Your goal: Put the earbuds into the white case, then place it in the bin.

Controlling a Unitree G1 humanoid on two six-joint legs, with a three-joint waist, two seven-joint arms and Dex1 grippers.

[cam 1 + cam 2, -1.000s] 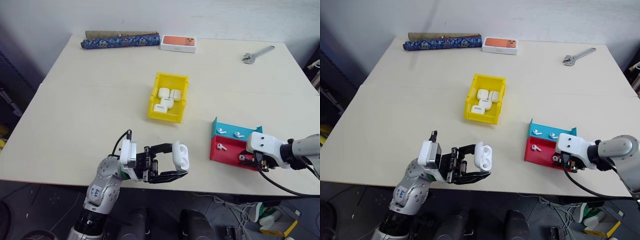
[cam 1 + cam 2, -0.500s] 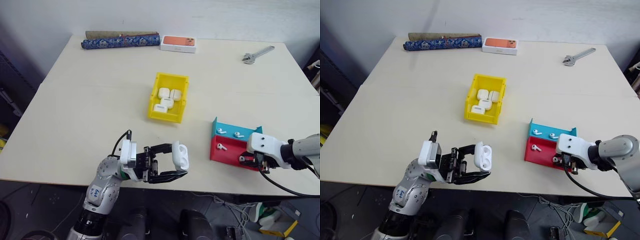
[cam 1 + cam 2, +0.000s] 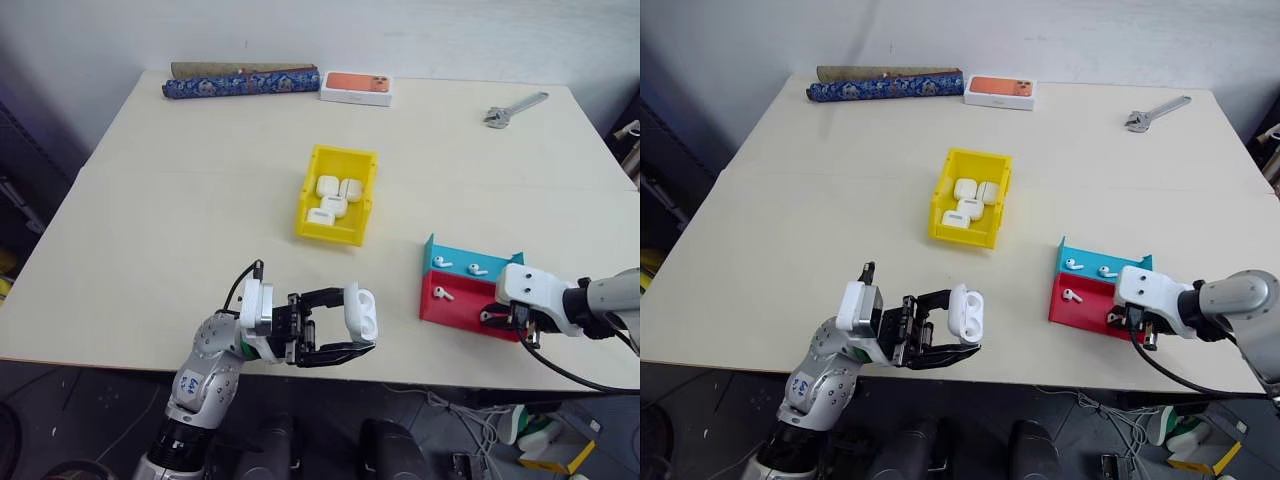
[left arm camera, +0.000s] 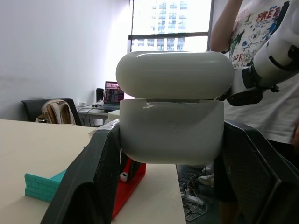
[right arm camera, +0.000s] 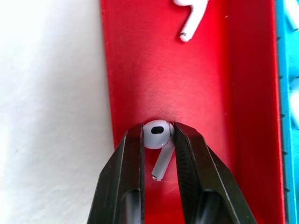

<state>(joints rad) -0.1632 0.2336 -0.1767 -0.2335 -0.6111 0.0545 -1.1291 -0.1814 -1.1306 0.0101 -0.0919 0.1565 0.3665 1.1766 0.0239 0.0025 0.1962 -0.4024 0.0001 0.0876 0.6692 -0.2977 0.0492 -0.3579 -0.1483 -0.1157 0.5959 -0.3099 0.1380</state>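
**Ana:** Hardly anything has shifted since a second ago, except that the right gripper [image 5: 156, 154] has drawn its two black fingers in; they now pinch the round head of one earbud [image 5: 156, 135] in the red tray [image 5: 135, 70], the short stem hanging down between them. The left gripper [image 3: 340, 326] has kept still.

**Ben:** And the left one, what is it doing?

**Ana:** It is clamped on the white case [image 4: 174, 112], held above the table [image 3: 180, 220] well to the left of the red tray, with the lid tipped open.

**Ben:** How should the lift go?

**Ana:** I'd say straight up and slowly. The bud is glossy, rounded and tiny, so a hard squeeze could squirt it out sideways. Clear the tray's low wall before swinging toward the case, and bring the stem down first into its socket.

**Ben:** What else sits around the red tray?

**Ana:** A second bud [image 3: 443, 293] lies further back in it. Just behind, touching it, is the blue tray [image 3: 470, 260] with two more buds. The yellow bin [image 3: 338, 195], hard plastic with a lowered front lip, stands well up and to the left of the red tray and already holds several white cases.
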